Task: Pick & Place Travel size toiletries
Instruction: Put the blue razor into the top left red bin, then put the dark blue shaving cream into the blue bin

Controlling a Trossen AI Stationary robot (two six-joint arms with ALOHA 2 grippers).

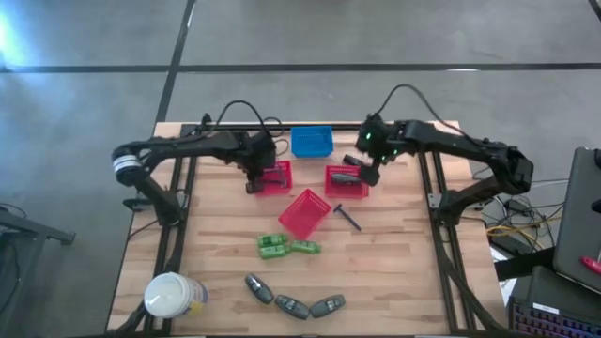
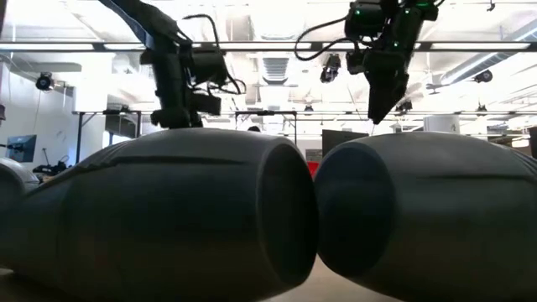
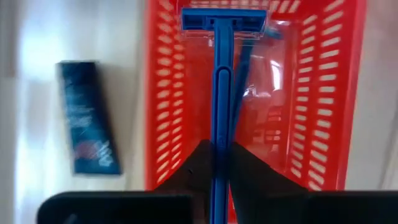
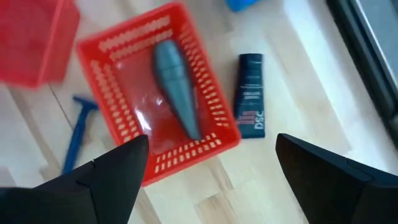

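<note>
Clamped on a blue razor (image 3: 221,93), the left gripper (image 3: 214,163) hangs over a red basket (image 3: 163,93); right gripper (image 4: 208,163) gapes empty above another red basket (image 4: 214,106) holding a grey bottle (image 4: 177,93).

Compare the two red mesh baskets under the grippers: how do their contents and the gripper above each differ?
The left red basket has a blue razor held over it, clamped in the left gripper. The right red basket holds a grey oval bottle lying free, and the right gripper above it is open and empty. Each basket has a dark tube lying beside it.
</note>
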